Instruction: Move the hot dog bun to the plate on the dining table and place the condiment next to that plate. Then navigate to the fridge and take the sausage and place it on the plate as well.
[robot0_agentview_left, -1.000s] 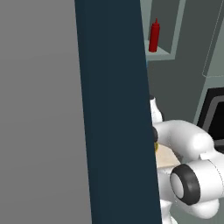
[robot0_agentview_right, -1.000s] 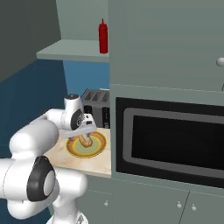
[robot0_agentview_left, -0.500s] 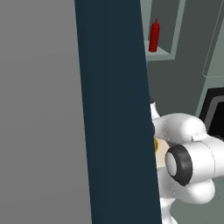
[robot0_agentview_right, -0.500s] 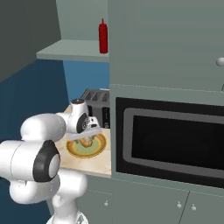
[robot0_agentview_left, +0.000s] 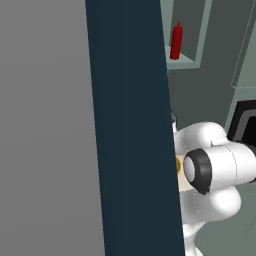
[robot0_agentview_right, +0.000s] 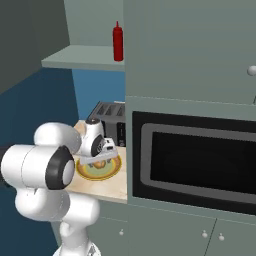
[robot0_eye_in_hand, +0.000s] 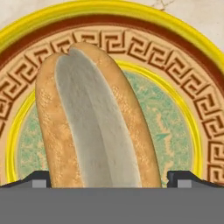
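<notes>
The hot dog bun (robot0_eye_in_hand: 92, 118) lies split side up on a golden-yellow dish (robot0_eye_in_hand: 192, 78) with a greenish centre. My gripper (robot0_eye_in_hand: 111, 179) hangs just over it, open, with one of its fingertips (robot0_eye_in_hand: 37, 178) on either side of the bun's near end. From the right base view the gripper (robot0_agentview_right: 100, 159) reaches down onto the dish (robot0_agentview_right: 114, 171) on the counter. The red condiment bottle (robot0_agentview_right: 118, 42) stands upright on a shelf above, also seen as the bottle (robot0_agentview_left: 176, 41) in the left base view. The dark brown plate, dining table, fridge and sausage are out of view.
A toaster (robot0_agentview_right: 107, 116) stands right behind the dish. A built-in microwave (robot0_agentview_right: 200, 160) and tall cabinet close off the right side. The shelf (robot0_agentview_right: 80, 56) overhangs the counter (robot0_agentview_right: 107, 186). A dark blue panel (robot0_agentview_left: 130, 125) blocks the left.
The arm's elbow has swung up and forward, and the hand has dropped slightly closer to the bun. Bun, dish and bottle have not moved.
</notes>
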